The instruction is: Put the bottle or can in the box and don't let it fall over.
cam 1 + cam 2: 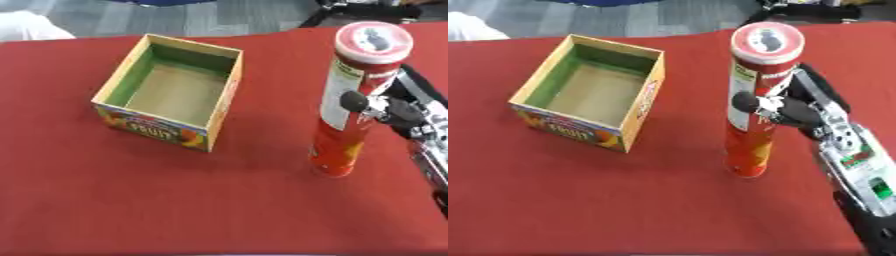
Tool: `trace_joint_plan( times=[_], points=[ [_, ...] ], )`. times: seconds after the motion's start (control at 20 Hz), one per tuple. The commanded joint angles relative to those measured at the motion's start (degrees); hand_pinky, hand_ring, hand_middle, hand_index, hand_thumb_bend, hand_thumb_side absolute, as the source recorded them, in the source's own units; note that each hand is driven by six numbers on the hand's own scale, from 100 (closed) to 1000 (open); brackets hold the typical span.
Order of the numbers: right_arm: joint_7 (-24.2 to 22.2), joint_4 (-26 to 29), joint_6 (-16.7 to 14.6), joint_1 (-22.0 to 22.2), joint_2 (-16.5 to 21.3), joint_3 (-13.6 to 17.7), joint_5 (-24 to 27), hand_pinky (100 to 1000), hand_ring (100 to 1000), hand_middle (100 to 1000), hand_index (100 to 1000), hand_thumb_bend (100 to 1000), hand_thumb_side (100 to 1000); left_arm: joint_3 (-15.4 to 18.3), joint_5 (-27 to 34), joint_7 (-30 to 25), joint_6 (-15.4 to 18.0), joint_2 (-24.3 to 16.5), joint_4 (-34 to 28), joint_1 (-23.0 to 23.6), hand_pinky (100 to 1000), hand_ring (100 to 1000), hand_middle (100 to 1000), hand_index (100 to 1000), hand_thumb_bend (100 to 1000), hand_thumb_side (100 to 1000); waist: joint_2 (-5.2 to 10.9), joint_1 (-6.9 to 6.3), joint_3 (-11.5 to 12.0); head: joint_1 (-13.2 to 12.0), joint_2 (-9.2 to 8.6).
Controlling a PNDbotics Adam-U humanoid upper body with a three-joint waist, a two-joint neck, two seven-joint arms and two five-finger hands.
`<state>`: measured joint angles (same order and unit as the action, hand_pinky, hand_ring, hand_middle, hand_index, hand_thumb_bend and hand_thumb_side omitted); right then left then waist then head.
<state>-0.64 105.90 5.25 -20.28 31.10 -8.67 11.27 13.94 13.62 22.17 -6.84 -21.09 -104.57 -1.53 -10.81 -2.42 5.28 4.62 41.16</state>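
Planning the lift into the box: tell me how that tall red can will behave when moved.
The tall red can is narrow for its height, so it probably tips easily if pushed high. Its round body would likely roll once down. The right hand has fingers round its middle, which should limit swaying. The box looks shallow, so the can may stay tippy inside.

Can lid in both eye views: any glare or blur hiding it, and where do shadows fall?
Left eye view: the can lid is pale, its print soft and unreadable. Right eye view: the right hand on the can looks slightly smeared. In both views a soft shadow lies at the can's foot; the box interior is clearly visible.
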Motion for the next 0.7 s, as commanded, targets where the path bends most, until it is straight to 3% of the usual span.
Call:
trace_joint_plan(
  times=[0.05, 0.35, 0.7],
  points=[
    [0.32, 2.6, 0.2, -2.24, 1.63, 0.81, -0.33, 710, 609, 442, 464, 1000, 541, 0.22, -0.05, -0.09, 0.12, -1.16, -0.78, -0.25, 719, 830, 761, 789, 427, 775, 1.02, 0.09, 0.05, 0.05, -0.16],
    [-0.41, 4.44, 2.2, -8.28, 0.97, -0.12, -0.88, 714, 606, 432, 453, 1000, 541, 0.18, -0.06, -0.11, 0.11, -1.33, -0.76, -0.19, 719, 830, 761, 789, 427, 775, 1.39, 0.29, 0.27, 0.24, 0.09],
    [-3.05, 3.58, 4.91, -18.6, -3.03, -1.97, -3.22, 719, 609, 429, 452, 1000, 541, 0.09, -0.03, -0.18, 0.11, -1.4, -0.73, -0.19, 719, 829, 761, 789, 428, 775, 1.78, 0.52, 0.65, 0.56, 0.03]
  ],
)
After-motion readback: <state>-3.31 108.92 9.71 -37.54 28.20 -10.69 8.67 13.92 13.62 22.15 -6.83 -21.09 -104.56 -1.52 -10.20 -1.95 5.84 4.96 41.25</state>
